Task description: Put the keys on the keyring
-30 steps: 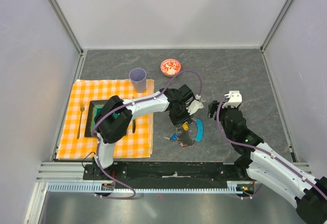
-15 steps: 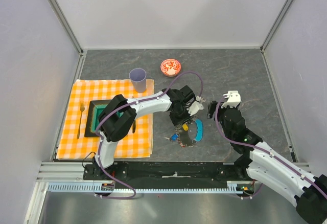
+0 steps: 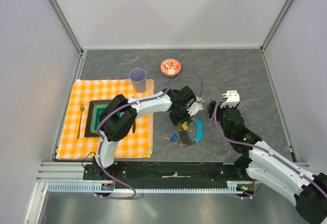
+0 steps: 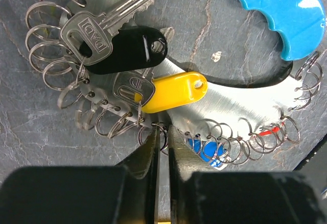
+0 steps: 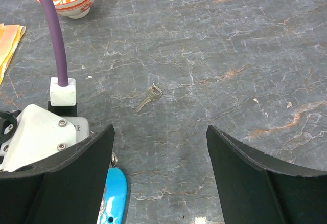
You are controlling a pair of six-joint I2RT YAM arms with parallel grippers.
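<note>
Keyring (image 4: 240, 106) rim at tips of narrow-gapped left jaws, keys (image 4: 89, 32) just beyond

Place: a robot lab test cell.
Enclosure: plain grey panels (image 3: 168, 9) close off three sides of the table (image 3: 245, 70).
Frame: an aluminium rail (image 3: 66, 172) runs along the near edge.
Robots: left arm (image 3: 148, 105) and right arm (image 3: 265, 157) are bolted at that edge, with purple cables exposed.
Props: checked cloth (image 3: 71, 132), fork (image 3: 80, 119), cup (image 3: 138, 79) and bowl (image 3: 170, 67), a lone place setting on slate-look board.
</note>
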